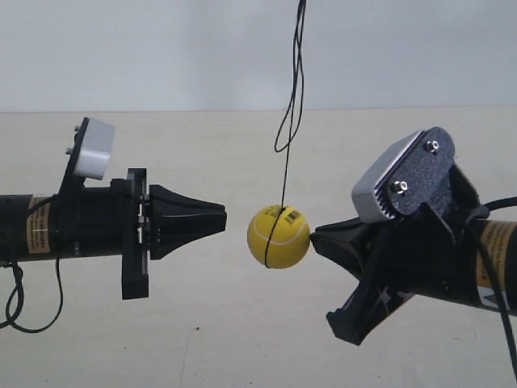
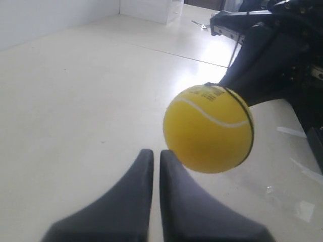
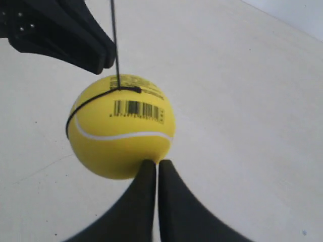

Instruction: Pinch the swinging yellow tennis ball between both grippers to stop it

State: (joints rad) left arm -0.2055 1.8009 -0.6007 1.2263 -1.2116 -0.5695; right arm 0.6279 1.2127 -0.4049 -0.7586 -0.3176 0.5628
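In the exterior view the yellow tennis ball (image 1: 278, 236) hangs at the middle of the frame on a thin black string (image 1: 284, 174) that drops from the top edge. It is clear above the pale counter (image 1: 242, 347). The gripper of the arm at the exterior view's left (image 1: 224, 218) reaches in level from the left edge, its fingers pressed together into one point. It is aimed at the ball, with a small gap between tip and ball. The gripper of the arm at the exterior view's right (image 1: 313, 237) comes in from the right edge, and its tip touches the ball's right side.

In the left wrist view the left gripper (image 2: 155, 154) sits at lower centre, its fingers pressed together with only a thin slit between them. The ball (image 2: 208, 128) is right of centre, just beside the fingertips; I cannot tell whether they touch. The dark right gripper (image 2: 247, 75) shows behind it at the upper right.

In the right wrist view the right gripper (image 3: 156, 165) is at bottom centre, fingers pressed together and their tips against the ball (image 3: 121, 126). The ball lies left of centre, barcode facing the camera. The string (image 3: 114, 40) rises to the top edge. The left gripper (image 3: 75, 35) fills the upper left.
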